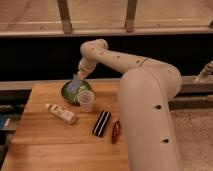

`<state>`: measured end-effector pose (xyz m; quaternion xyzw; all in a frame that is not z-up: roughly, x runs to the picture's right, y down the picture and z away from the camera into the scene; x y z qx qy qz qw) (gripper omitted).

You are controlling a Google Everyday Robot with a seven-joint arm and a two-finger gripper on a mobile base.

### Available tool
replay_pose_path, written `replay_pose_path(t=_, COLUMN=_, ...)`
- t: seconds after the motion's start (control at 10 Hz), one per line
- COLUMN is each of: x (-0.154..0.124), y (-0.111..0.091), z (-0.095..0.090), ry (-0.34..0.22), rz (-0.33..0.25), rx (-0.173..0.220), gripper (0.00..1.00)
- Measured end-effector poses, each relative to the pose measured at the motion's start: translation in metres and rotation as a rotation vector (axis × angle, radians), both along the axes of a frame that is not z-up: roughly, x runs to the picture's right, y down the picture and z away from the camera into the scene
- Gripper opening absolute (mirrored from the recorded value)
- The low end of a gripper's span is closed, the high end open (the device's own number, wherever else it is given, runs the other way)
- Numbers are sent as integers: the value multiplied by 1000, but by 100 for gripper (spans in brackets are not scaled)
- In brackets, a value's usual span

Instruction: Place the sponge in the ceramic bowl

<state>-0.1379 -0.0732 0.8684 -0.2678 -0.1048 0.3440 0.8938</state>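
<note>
The dark-green ceramic bowl (68, 92) sits at the back of the wooden table, just behind a translucent plastic cup (85, 100). A blue-grey sponge (76, 85) hangs tilted right over the bowl's inside. My gripper (78, 80) reaches down from the white arm to the bowl's back edge and is shut on the sponge's upper edge. The sponge is low, at about rim height; I cannot tell whether it touches the bowl.
On the wooden table (45, 145) lie a pale wrapped bar (61, 113) left of centre, a black striped block (102, 123) and a reddish-brown item (116, 131). My bulky white arm (150, 110) covers the table's right side. A dark ledge runs behind.
</note>
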Motion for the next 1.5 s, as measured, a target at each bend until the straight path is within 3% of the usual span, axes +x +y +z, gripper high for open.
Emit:
replay_pose_path(t=0.6, x=-1, y=0, z=0, ry=-1, rz=-1, rx=0, gripper=0)
replay_pose_path(t=0.8, x=0, y=0, z=0, ry=1, rz=0, rx=0, gripper=5)
replay_pose_path(t=1.5, x=0, y=0, z=0, ry=1, rz=-1, rx=0, gripper=74)
